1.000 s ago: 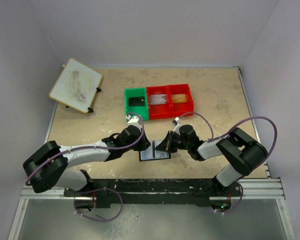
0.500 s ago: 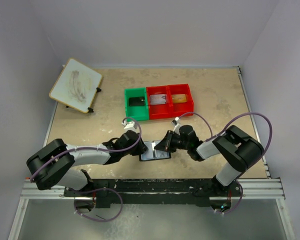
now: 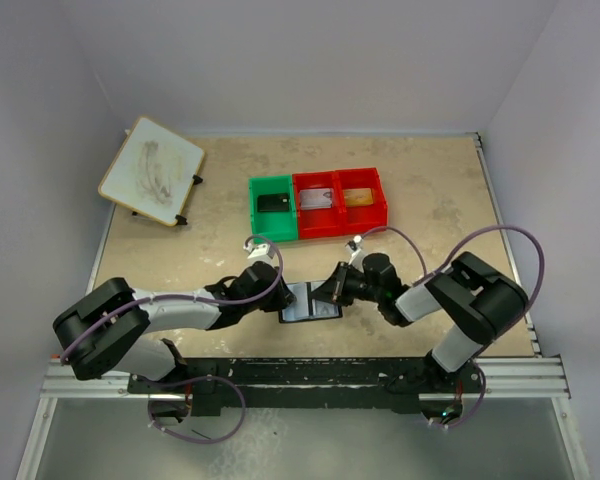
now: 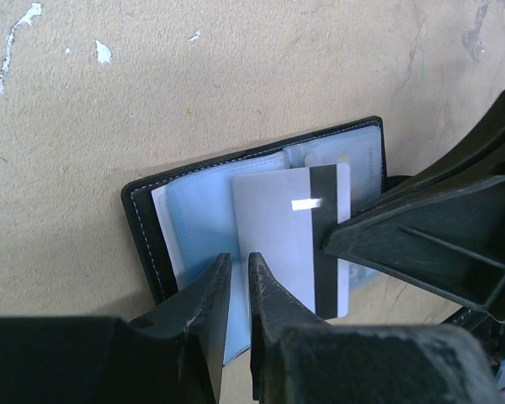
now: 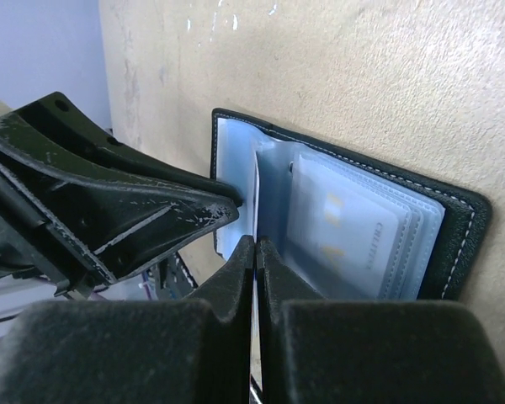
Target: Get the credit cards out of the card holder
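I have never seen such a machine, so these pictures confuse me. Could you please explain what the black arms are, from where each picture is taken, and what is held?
These are two robot arms bolted at the near edge of a table; each ends in a two-finger gripper. The wide picture is from a fixed camera above; the other two are from wrist cameras. On the table are an open card holder, a green bin, a red bin and a board. The right gripper is shut, apparently on a grey card with a black stripe. The left gripper has its fingers slightly apart at the holder's edge; whether they pinch anything, I cannot tell.
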You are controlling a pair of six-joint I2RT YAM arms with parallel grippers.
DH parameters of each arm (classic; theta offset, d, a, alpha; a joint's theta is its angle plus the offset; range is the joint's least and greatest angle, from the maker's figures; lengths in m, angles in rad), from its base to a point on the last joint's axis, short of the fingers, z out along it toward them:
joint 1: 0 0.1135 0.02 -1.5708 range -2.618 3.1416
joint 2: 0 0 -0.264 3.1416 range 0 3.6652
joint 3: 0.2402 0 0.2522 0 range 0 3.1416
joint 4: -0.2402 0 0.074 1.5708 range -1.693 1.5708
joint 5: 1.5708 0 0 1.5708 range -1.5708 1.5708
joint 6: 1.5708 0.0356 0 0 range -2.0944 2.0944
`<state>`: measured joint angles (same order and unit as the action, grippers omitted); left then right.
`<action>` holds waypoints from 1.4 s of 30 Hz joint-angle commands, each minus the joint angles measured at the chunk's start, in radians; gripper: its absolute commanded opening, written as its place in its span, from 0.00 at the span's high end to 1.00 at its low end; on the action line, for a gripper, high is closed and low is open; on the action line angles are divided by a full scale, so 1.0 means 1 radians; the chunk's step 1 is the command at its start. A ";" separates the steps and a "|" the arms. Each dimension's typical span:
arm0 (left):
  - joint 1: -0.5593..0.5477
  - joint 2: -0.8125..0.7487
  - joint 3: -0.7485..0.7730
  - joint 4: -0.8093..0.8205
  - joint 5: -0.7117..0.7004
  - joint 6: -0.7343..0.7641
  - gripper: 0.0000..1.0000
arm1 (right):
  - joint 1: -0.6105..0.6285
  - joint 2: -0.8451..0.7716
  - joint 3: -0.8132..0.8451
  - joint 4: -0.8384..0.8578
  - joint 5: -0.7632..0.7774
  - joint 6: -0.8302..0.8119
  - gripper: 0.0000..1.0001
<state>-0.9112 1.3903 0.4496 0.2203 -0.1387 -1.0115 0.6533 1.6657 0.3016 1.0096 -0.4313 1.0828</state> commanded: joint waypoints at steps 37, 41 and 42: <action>-0.009 0.033 0.046 -0.085 -0.024 0.063 0.89 | -0.053 -0.206 -0.009 -0.203 0.040 -0.135 1.00; -0.008 0.014 0.040 -0.077 -0.030 0.055 0.88 | -0.053 -0.314 -0.019 -0.239 0.094 -0.194 1.00; -0.009 0.004 0.036 -0.073 -0.032 0.055 0.88 | -0.054 -0.347 -0.028 -0.233 0.116 -0.211 1.00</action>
<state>-0.9169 1.4189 0.4862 0.1947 -0.1413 -0.9802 0.6010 1.4265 0.2874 0.8032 -0.4042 0.9573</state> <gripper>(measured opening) 0.116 0.008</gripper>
